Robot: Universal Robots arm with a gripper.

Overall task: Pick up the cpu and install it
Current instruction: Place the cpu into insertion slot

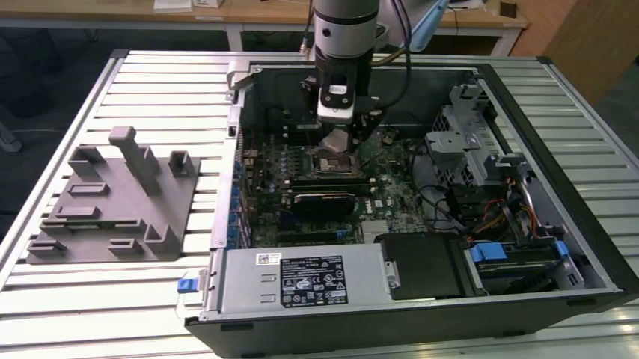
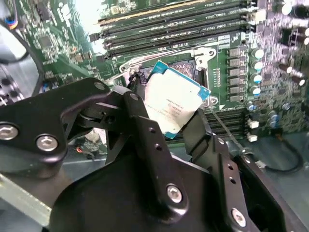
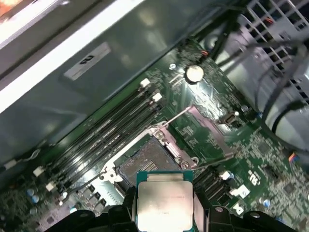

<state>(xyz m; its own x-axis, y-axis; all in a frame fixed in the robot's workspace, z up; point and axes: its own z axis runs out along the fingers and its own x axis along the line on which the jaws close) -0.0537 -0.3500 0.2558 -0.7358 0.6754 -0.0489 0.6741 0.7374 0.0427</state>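
Cpu (image 2: 174,104): I see it pinched between both fingers (image 2: 145,128), tilted.
Gripper (image 3: 164,208): hangs over the open socket (image 3: 145,164) inside the computer case (image 1: 399,333).

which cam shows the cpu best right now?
First wrist view: the cpu faces the camera squarely, near the socket. The second wrist view shows it tilted in the gripper; the exterior view, a small grey patch.

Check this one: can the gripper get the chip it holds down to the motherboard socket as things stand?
Probably yes. The gripper is shut on the chip above the socket, whose cover plate is swung open. Nothing appears to lie between them.
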